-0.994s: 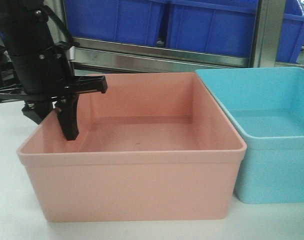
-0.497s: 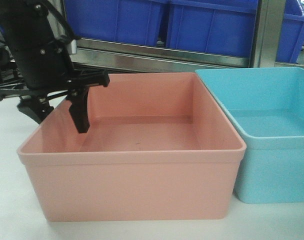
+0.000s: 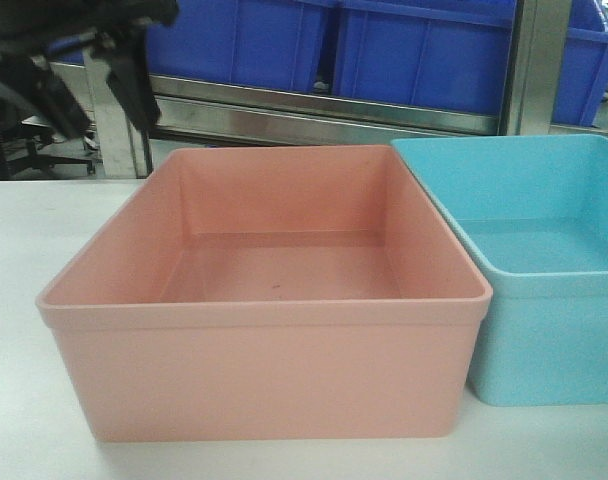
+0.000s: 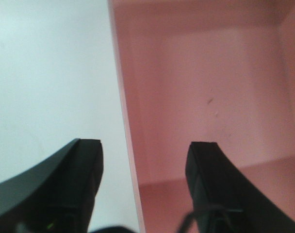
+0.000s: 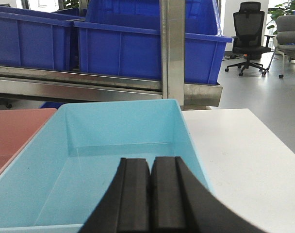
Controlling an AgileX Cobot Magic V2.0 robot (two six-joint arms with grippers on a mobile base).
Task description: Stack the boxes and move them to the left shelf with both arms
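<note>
The left gripper (image 4: 145, 150) is pulling up and away. A second ago one of its fingers was dipping inside the pink tub (image 3: 274, 370) at the left wall, and now it is hanging high above that wall, blurred in the top-left corner of the front view. Its fingers are standing wide apart and grasping nothing, one over the table (image 3: 24, 230) and one over the tub's inside. The pink tub is sitting on the table exactly where it was, right against the blue tub (image 3: 554, 340). The right gripper (image 5: 150, 189) is hovering in front of the blue tub with its fingers pressed together, empty. The left arm seems to be backing off rather than gripping, so stacking is not yet starting.
</note>
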